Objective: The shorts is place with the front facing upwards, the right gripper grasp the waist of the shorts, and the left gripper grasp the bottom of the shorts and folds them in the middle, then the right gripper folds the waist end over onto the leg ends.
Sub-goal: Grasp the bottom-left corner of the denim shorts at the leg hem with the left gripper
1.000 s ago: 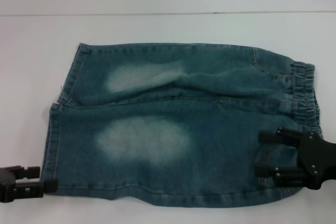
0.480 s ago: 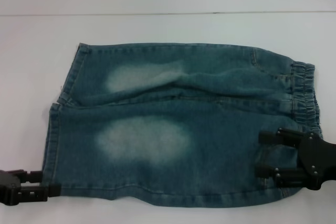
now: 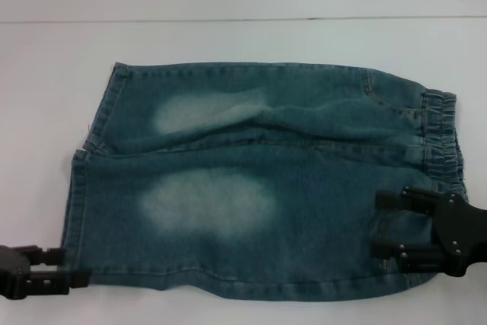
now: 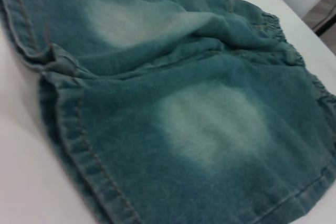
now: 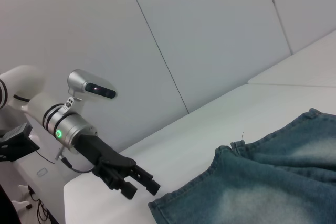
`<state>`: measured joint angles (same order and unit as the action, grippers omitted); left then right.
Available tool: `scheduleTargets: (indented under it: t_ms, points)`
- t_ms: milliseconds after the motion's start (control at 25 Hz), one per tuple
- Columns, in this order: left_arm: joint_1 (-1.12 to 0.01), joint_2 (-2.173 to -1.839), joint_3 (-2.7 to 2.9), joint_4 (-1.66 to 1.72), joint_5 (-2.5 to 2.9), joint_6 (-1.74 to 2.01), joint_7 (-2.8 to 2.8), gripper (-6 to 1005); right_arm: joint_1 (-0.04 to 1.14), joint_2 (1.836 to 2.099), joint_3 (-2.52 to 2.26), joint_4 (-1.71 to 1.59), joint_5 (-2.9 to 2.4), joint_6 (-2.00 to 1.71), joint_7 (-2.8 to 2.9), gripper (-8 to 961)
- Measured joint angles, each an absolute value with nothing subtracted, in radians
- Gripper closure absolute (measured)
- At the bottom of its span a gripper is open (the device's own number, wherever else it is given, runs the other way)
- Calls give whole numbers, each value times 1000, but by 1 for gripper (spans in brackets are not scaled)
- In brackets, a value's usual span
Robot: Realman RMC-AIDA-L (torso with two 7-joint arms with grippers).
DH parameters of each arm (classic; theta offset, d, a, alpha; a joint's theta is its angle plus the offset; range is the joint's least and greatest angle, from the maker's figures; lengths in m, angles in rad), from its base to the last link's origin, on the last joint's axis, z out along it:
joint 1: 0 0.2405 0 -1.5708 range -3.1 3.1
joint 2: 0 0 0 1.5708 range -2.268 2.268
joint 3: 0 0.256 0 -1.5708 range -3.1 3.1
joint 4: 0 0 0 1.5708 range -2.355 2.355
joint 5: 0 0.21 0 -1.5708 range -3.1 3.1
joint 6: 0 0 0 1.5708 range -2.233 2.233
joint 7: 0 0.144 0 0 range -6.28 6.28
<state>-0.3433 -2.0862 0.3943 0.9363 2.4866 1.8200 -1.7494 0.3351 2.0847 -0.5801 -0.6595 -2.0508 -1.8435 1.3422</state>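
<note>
The blue denim shorts lie flat on the white table, front up, with the elastic waist on the right and the leg ends on the left. At the near left corner of the leg hem sits my left gripper, open, its fingertips just above the hem's edge. The right wrist view shows that same left gripper beside the hem corner of the shorts. My right gripper is open over the near waist corner, with nothing between its fingers. The left wrist view shows mostly the shorts.
The white table stretches beyond the shorts to a pale wall behind. In the right wrist view the table's edge lies close behind the left arm.
My left gripper has slid slightly toward the hem corner and nearer the table's front edge. The right gripper and the shorts have not moved.
</note>
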Motion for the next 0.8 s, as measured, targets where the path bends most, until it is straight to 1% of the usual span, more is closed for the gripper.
scheduleTargets:
  t_ms: [240, 520, 800]
  points:
    - [-334, -2086, 393, 962, 2489, 1782, -1761, 113, 332, 2085, -579, -660, -2051, -1843, 1342, 36]
    - [-352, -2099, 396, 954, 2550, 1769, -1763, 113, 331, 2085, -581, -660, -2051, -1840, 1342, 38]
    - [-371, -2105, 396, 954, 2561, 1791, -1763, 113, 331, 2085, -581, -660, -2051, -1839, 1342, 41]
